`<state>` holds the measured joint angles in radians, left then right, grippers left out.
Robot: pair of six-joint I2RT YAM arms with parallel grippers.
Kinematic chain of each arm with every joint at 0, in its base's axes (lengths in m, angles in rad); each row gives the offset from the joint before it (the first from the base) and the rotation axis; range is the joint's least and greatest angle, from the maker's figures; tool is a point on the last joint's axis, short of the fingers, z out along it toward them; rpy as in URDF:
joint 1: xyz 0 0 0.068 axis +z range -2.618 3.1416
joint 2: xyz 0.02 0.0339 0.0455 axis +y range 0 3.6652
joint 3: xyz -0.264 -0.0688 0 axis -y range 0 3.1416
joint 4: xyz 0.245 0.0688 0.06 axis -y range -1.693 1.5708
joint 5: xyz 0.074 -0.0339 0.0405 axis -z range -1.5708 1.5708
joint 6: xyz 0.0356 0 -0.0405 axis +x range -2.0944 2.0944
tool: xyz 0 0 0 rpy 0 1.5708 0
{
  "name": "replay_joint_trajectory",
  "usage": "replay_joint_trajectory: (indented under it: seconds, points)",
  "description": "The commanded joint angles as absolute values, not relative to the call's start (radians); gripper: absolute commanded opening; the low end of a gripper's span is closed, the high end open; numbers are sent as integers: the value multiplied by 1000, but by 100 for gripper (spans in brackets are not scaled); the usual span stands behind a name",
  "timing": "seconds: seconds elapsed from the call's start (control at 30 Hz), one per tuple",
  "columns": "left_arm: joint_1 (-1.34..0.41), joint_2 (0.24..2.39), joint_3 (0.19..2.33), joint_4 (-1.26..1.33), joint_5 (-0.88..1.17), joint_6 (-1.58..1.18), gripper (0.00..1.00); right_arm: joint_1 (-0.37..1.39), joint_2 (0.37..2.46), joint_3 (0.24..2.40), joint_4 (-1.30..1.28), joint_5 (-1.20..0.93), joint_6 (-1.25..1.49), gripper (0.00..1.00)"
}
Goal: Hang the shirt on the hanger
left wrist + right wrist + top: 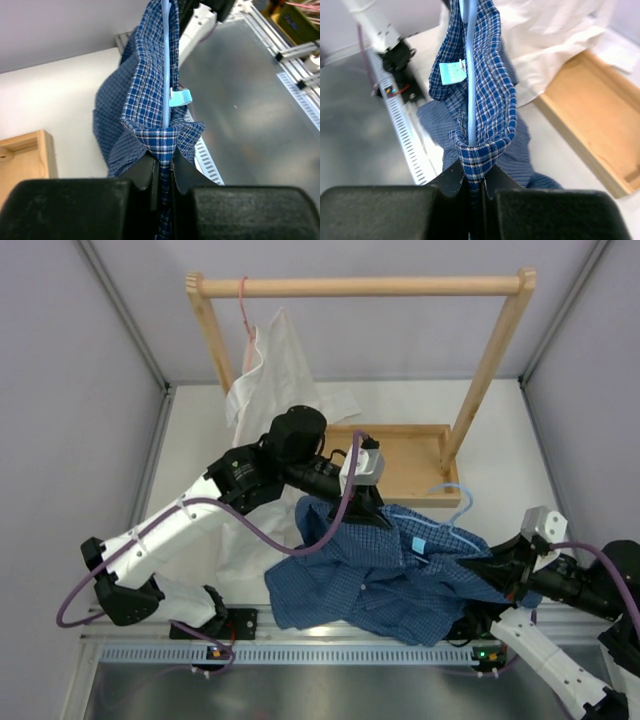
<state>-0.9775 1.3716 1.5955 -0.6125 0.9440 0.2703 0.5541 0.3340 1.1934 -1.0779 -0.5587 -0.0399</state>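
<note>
Your left gripper point(161, 172) has its jaws pinched tight on a fold of the blue checked shirt point(380, 575). The light-blue wire hanger point(165, 60) runs up inside the cloth. Your right gripper point(476, 180) is clamped on the shirt's other end the same way. The shirt is stretched between them near the front of the table point(500, 440), with its neck label point(180, 97) showing. Behind it, a white shirt point(270, 370) hangs on the wooden rack point(360, 285).
</note>
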Motion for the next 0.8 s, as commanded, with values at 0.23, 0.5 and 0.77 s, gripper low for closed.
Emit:
replay_joint_trajectory:
  seconds: [0.23,0.5,0.77]
  points:
    - [-976,1247,1650,-353,343,-66,98,548,334,1348,-962,-227,26,0]
    - [-976,1022,1547,-331,302,-178,98,551,439,1460,-848,-25,92,0]
    - [-977,706,1036,-265,178,-202,98,552,707,1803,-585,-101,43,0]
